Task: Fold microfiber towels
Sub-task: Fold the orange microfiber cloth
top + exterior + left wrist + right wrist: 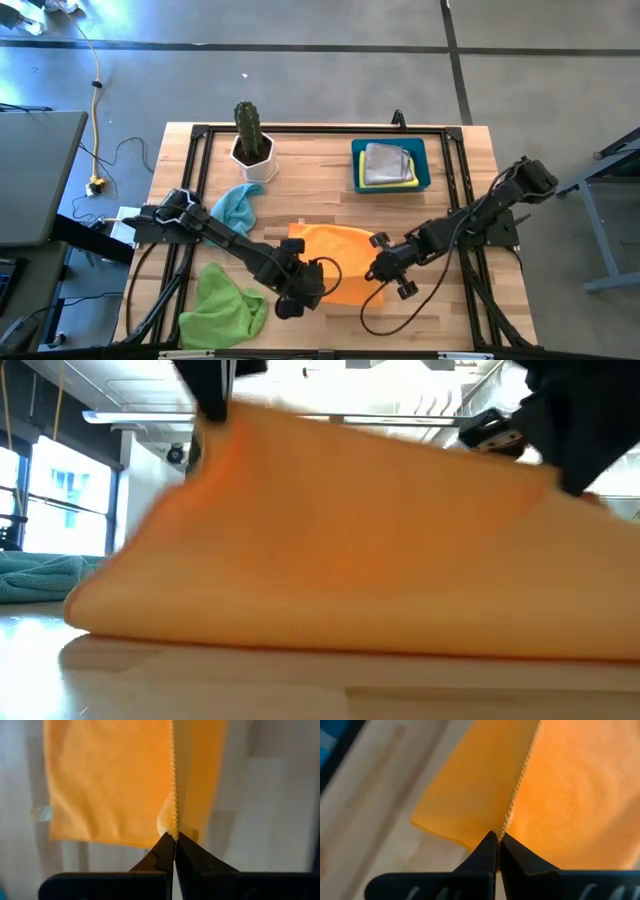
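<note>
An orange towel point(335, 255) lies mid-table, its near fold point(330, 635) resting on the wood while its upper part rises toward both grippers. My left gripper point(303, 290) is shut on it at the towel's near left. My right gripper point(378, 268) is shut on it at the towel's right side. A light blue towel point(238, 205) and a crumpled lime green towel point(225, 305) lie on the table's left. A grey towel point(388, 162) rests on a yellow one inside the blue bin point(425, 165). My left gripper point(174, 837) pinches the orange towel's stitched edge point(173, 817) between its two fingertips, coming steeply from above. Cloth spreads away on both sides of the hem; one layer or several, I cannot tell. The towel's lower part lies on the table. My right gripper point(498, 837) pinches the stitched edge point(512, 810) of the orange towel between its fingertips, slanting down from the table's right. Cloth falls away on both sides of the hem. The held part is raised and the rest rests on the table.
A cactus in a white pot point(250, 135) stands at the far left of the table. The blue bin sits at the far right. A black frame point(300, 130) runs around the tabletop. Bare wood point(330, 195) shows between the orange towel and the far edge.
</note>
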